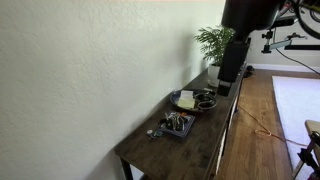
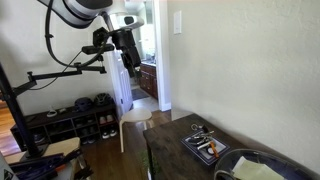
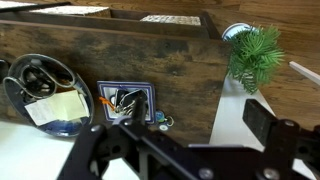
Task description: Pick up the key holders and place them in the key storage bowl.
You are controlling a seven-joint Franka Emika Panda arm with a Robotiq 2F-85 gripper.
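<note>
Gripper (image 1: 226, 85): spread wide, empty, high up, well apart from table (image 1: 145, 150) in both exterior views. Key holders (image 3: 160, 121): on tabletop just beside corner of key storage bowl (image 3: 127, 100), side away from round plate (image 3: 40, 90). Wrist view: key holders beyond fingers (image 3: 280, 135), roughly on midline between them. Likely long reach ahead, little sideways correction, bowl rim close alongside.

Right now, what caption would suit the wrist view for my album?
Looking down on a wooden table: key storage bowl, two key holders beside it, round dish, potted plant.
</note>
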